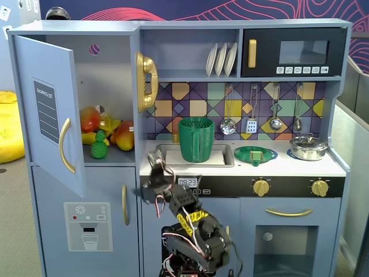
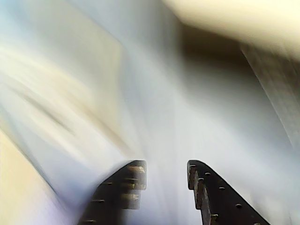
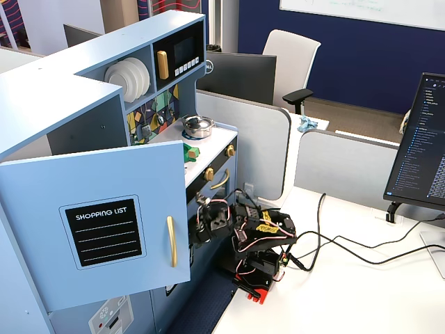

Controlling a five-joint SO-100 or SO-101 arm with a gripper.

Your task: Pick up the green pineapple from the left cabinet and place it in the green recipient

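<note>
The left cabinet is standing at the left of the toy kitchen in a fixed view, its door swinging open toward the camera and showing the grey shopping list panel and a curved gold handle; in another fixed view that door is filling the foreground and hiding the shelf behind it. The arm is sitting folded low in front of the kitchen, below the counter edge. The green recipient is standing upright in the sink, with a flat green dish lying to its right and a small steel pot sitting further right on the counter. On the open cabinet shelf the green pineapple is standing upright at the front, just before a yellow banana and between two red-orange mangoes. The gripper is hanging near the counter front, well apart from the pineapple and to its right in that fixed view. In the wrist view, which is badly blurred, the gripper is showing its two dark fingers standing parted with a clear gap between them and nothing lying in that gap
</note>
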